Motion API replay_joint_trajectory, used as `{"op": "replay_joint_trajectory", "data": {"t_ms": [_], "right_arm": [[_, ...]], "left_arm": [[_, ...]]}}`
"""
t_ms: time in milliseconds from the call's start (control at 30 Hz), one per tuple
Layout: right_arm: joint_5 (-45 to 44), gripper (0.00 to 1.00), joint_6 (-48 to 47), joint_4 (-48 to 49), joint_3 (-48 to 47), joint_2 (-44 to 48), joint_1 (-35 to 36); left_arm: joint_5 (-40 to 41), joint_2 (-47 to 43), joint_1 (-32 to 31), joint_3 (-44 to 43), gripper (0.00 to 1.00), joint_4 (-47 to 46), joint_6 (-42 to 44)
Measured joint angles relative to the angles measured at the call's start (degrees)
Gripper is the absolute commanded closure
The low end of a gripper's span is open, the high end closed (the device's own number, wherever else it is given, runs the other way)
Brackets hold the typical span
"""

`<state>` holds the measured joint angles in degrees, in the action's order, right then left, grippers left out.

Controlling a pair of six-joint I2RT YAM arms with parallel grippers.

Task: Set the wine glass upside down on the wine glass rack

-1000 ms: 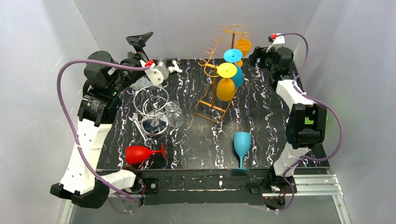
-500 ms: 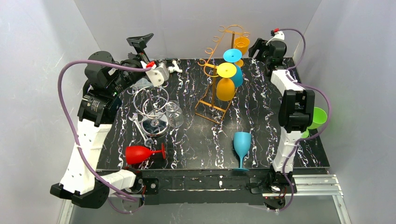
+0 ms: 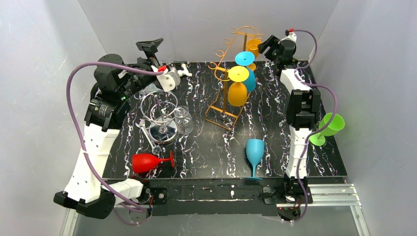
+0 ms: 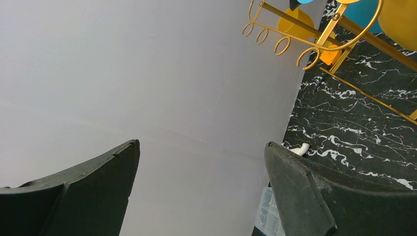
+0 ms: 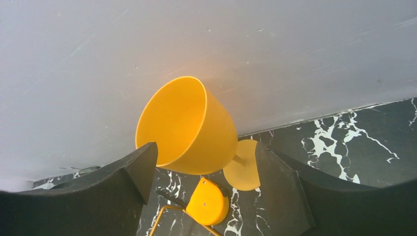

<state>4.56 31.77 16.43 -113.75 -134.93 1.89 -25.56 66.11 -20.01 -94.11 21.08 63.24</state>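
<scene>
Grip placement is mattering most now: the right claw [image 5: 206, 147] is standing with jaws apart either side of the orange wine glass [image 5: 192, 128], which is standing upright by the back wall, just behind the rack [image 3: 216, 121]; it should be closing gently and squarely on the bowl, probably lifting clear of the surface [image 3: 206, 147] before inverting; the left claw [image 4: 201, 147] is hanging wide apart, empty.

No legible text, label, brand, number or sign in any view. Nothing readable on wine glass rack [image 4: 328, 34] or yellow wine glass [image 5: 187, 128].
</scene>
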Motion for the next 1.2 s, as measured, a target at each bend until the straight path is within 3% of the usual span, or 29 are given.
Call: {"op": "replay_joint_trajectory", "data": {"t_ms": [200,567,833,967,1200], "right_arm": [[0.39,0.23,1.51,-0.20,-2.32,-1.09,0.11],[0.79,0.36,1.31,-7.48,-16.20,-8.76,0.50],[2.03,0.71,2.95,-8.57,-16.81,-10.27,0.55],[1.88,0.99,2.62,-7.41,-13.42,-7.87,0.52],[1.11,0.99,2.54,-7.63,-5.22,-4.13,0.20]], "left_arm": [[0.09,0.07,0.00,0.13,0.02,-0.02,0.24],[0.09,0.28,0.00,0.94,0.02,-0.02,0.22],[0.09,0.28,0.00,0.94,0.02,-0.02,0.22],[0.09,0.28,0.00,0.94,0.02,-0.02,0.22],[0.48,-0.15,0.00,1.86,0.02,-0.24,-0.35]]}}
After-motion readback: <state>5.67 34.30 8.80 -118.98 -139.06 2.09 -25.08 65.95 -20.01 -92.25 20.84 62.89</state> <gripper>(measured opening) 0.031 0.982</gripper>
